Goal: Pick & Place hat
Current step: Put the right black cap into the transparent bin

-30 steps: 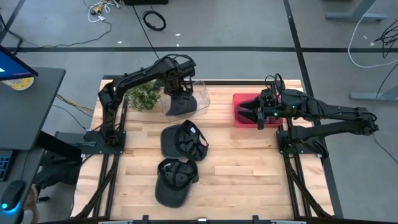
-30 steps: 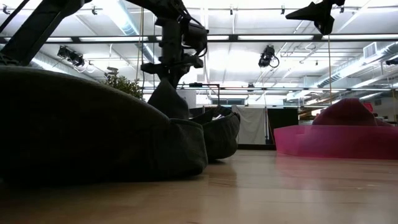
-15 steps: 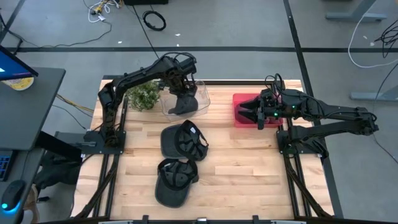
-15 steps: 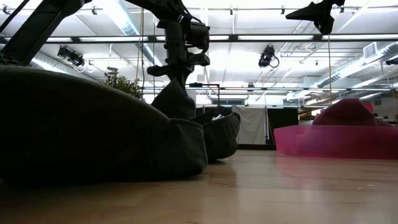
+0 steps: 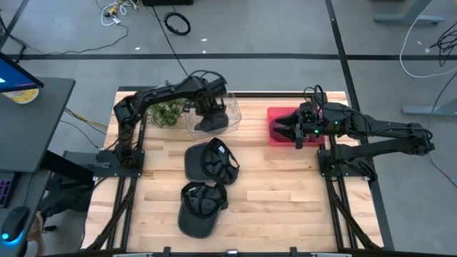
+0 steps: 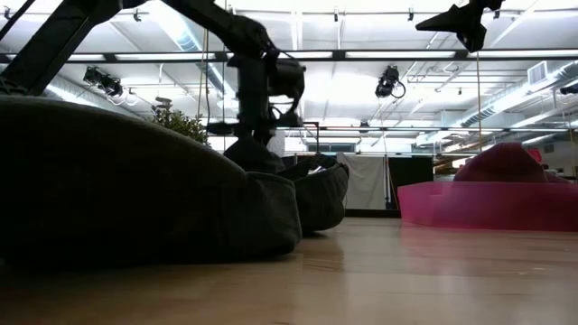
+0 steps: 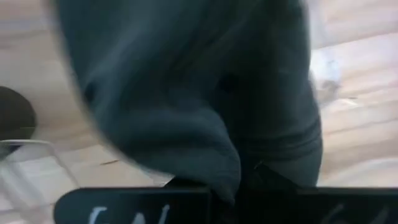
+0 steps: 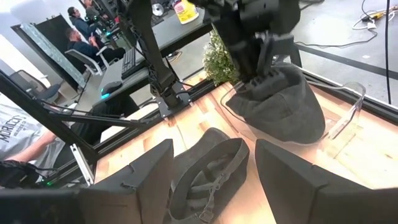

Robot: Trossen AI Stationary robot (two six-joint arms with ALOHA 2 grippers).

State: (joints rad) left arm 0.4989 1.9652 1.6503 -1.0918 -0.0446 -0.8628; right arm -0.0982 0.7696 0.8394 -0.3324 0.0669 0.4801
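Note:
My left gripper [image 5: 208, 108] is shut on a dark grey hat [image 5: 209, 123] inside a clear container [image 5: 232, 114] at the table's far side. The right wrist view shows it too [image 8: 264, 62], above the hat [image 8: 280, 109]. The hat fills the left wrist view [image 7: 186, 93]. Two more dark hats lie on the table, one at the middle [image 5: 212, 160] and one nearer the front edge [image 5: 202, 207]. My right gripper [image 5: 280, 128] is open and empty, over a red bin [image 5: 275, 114] at the far right. My left gripper pinches a bunched fold at the hat's top [image 8: 268, 79] between its two fingers, from above, pointing down. The hat sags below the fingers, its lower part down inside the clear container.
A green plant [image 5: 164, 111] stands left of the clear container. The red bin holds a maroon mound [image 6: 506, 162]. In the low view the nearest hat [image 6: 135, 190] blocks the left half. People sit beyond the table [image 8: 81, 31].
My left gripper has gone down with the grey hat, which has sunk lower into the clear container and bunched wider below the fingers. My right arm has kept still.

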